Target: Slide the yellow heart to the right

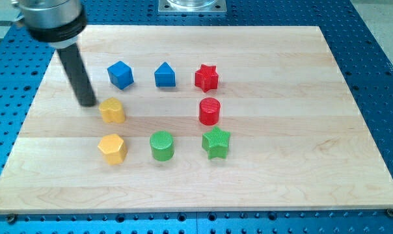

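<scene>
The yellow heart (112, 110) lies on the wooden board (300, 130), left of centre. My tip (87, 103) is just to the heart's left, a small gap away, at about its height in the view. The rod rises from the tip toward the view's top left.
A yellow hexagon (112, 149) lies below the heart. A blue cube (120, 75), a blue house-shaped block (164, 75) and a red star (207, 78) form a row above. A red cylinder (209, 111), a green cylinder (162, 145) and a green star (216, 142) lie to the right.
</scene>
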Controlling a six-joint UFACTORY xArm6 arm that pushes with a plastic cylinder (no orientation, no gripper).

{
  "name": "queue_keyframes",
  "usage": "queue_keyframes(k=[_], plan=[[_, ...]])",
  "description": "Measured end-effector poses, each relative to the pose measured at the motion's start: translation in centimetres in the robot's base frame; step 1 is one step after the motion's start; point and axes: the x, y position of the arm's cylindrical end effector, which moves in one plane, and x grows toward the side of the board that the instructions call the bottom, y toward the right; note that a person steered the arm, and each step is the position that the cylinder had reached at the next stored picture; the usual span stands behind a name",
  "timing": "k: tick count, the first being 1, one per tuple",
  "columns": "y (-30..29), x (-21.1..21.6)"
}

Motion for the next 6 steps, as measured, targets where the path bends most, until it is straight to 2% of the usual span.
queue_keyframes(k=[1, 2, 3, 4, 6], plan=[[-1.6, 2.9], [1.0, 2.9], [8.1, -0.1], [12.5, -1.6], [12.2, -1.6]])
